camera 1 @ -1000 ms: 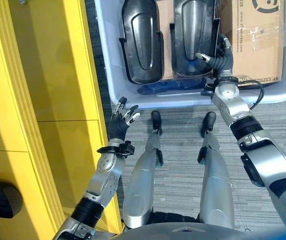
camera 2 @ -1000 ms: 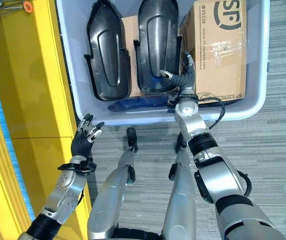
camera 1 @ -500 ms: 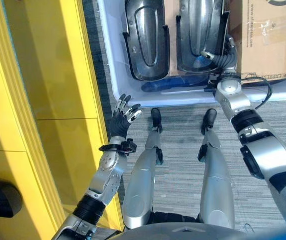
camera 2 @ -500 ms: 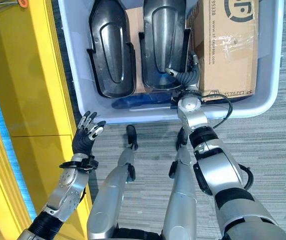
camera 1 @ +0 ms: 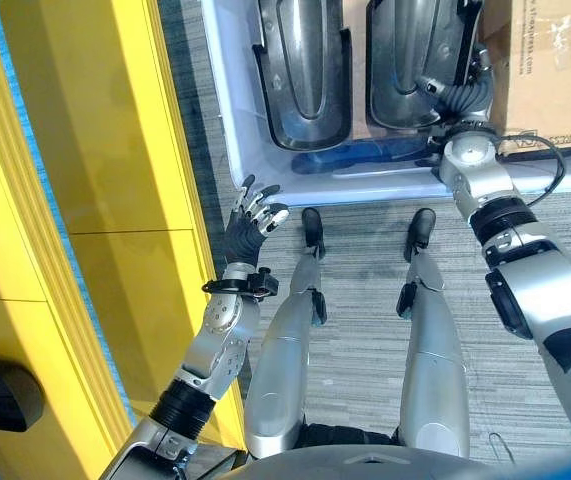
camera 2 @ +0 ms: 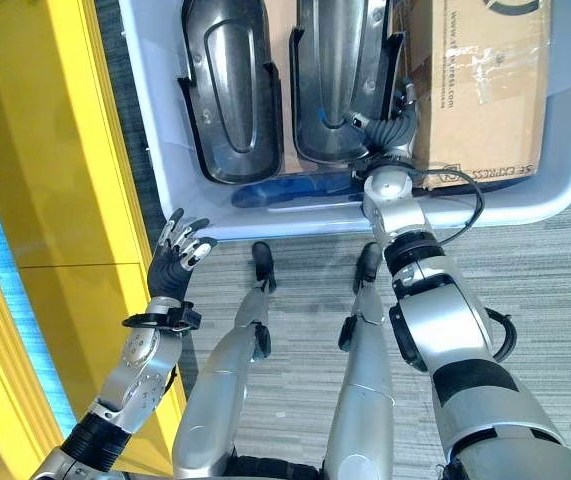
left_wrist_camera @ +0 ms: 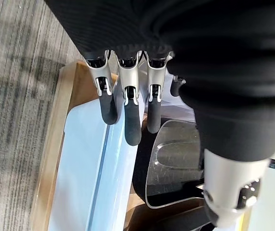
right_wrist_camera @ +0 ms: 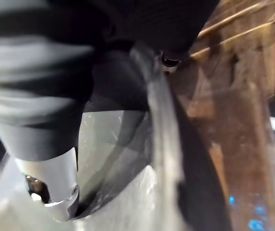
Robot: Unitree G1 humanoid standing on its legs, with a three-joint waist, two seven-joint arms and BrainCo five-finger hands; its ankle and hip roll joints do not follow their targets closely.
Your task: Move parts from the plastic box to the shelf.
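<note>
The pale plastic box (camera 1: 227, 110) lies on the floor in front of me and holds two black moulded parts side by side. My right hand (camera 1: 455, 95) reaches over the near wall to the right black part (camera 1: 405, 60). Its thumb (right_wrist_camera: 50, 173) is curled over that part's rim, and its fingers go down between the part and a cardboard box (camera 1: 555, 60). The left black part (camera 1: 300, 75) lies untouched. My left hand (camera 1: 245, 232) hovers open with fingers (left_wrist_camera: 130, 120) spread, just short of the box's near left corner, beside the yellow shelf (camera 1: 85, 150).
A blue piece (camera 1: 350, 158) lies along the inside of the box's near wall. A dark object (camera 1: 0, 395) sits on the yellow shelf at the lower left. Grey striped carpet runs between the box and the shelf.
The box has shifted a little in the picture. My right hand stays at the right black part. The left hand stays open, its fingers still spread.
</note>
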